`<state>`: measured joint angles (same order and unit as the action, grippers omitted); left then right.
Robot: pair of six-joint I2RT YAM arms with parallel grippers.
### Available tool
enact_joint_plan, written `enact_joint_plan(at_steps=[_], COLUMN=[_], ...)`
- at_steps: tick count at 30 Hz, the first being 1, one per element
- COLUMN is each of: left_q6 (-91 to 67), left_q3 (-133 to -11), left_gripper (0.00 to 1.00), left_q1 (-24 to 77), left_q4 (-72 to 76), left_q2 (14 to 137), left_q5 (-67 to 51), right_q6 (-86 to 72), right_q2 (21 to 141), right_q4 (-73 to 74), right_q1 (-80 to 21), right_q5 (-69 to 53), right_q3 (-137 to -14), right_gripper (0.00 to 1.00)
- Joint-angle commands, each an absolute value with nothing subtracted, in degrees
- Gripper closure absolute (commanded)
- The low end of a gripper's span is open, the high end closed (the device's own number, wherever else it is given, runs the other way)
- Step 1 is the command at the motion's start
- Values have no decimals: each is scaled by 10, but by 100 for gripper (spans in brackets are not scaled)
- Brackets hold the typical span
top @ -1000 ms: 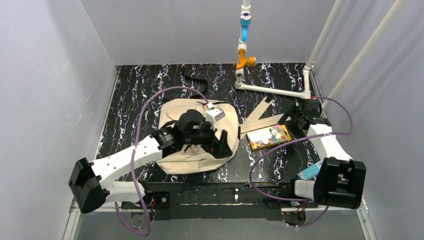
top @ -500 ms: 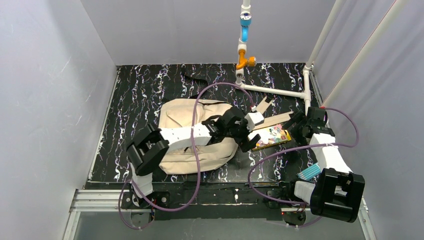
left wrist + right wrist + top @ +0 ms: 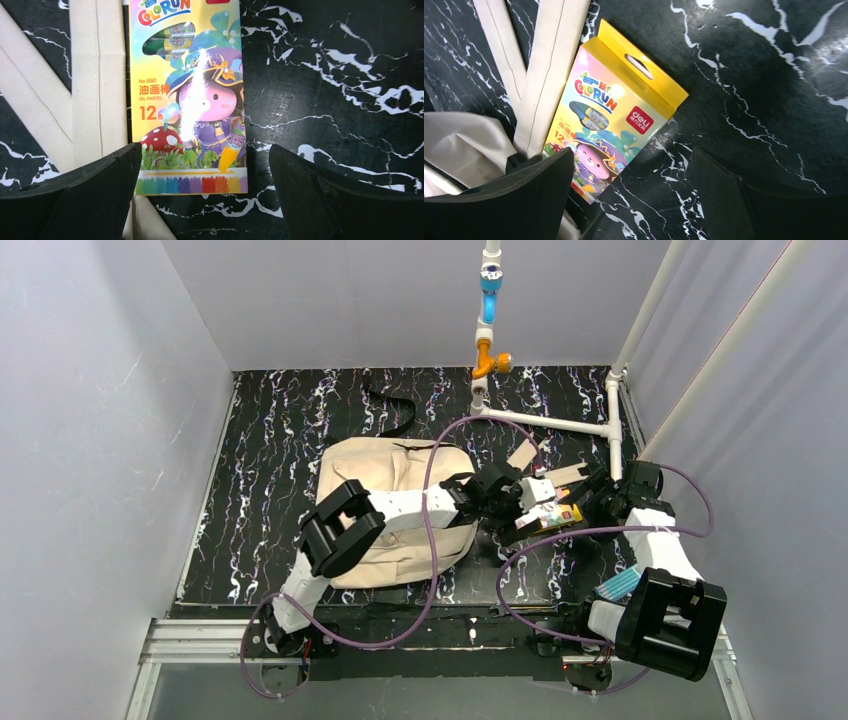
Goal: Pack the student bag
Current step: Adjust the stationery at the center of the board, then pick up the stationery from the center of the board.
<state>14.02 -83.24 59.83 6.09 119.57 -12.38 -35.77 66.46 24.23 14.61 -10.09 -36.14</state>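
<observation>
The beige student bag (image 3: 385,490) lies flat on the black marbled table, its straps (image 3: 560,476) stretched to the right. A colourful oil pastel box (image 3: 556,517) lies flat beside the straps, and shows in the left wrist view (image 3: 187,95) and the right wrist view (image 3: 611,110). My left gripper (image 3: 533,508) reaches over the bag and hovers open just above the box's near end, its fingers (image 3: 75,195) wide on either side. My right gripper (image 3: 590,502) is open at the box's right side, one finger (image 3: 499,200) over the box's corner.
A white pipe frame (image 3: 545,420) with blue and orange fittings stands at the back. A black loop strap (image 3: 392,412) lies behind the bag. A striped blue item (image 3: 620,583) sits near the right arm's base. Grey walls close in on three sides.
My left arm has swung right, from over the bag to over the pastel box. My right gripper has barely moved and stays next to the box.
</observation>
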Motion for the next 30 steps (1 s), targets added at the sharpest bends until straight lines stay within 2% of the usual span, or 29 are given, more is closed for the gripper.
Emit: enact_joint_plan(at_steps=[1, 5, 10, 21, 30], left_q6=[170, 182, 192, 128, 65], left_q3=[-901, -913, -926, -969, -980], left_gripper=[2, 2, 2, 30, 33], left_q1=[605, 613, 615, 601, 586], left_q4=[-15, -30, -26, -131, -143], left_q2=[1227, 1243, 1270, 1275, 1258], left_q5=[-95, -86, -10, -55, -111], right_q6=[-331, -320, -317, -327, -379], right_q2=[677, 689, 696, 690, 686], right_q4=[198, 192, 189, 185, 114], right_q1=[148, 149, 151, 156, 159], right_q5=[-168, -176, -178, -221, -285], right_q3=[-352, -353, -350, -347, -302], right_gripper=[7, 7, 7, 5, 3])
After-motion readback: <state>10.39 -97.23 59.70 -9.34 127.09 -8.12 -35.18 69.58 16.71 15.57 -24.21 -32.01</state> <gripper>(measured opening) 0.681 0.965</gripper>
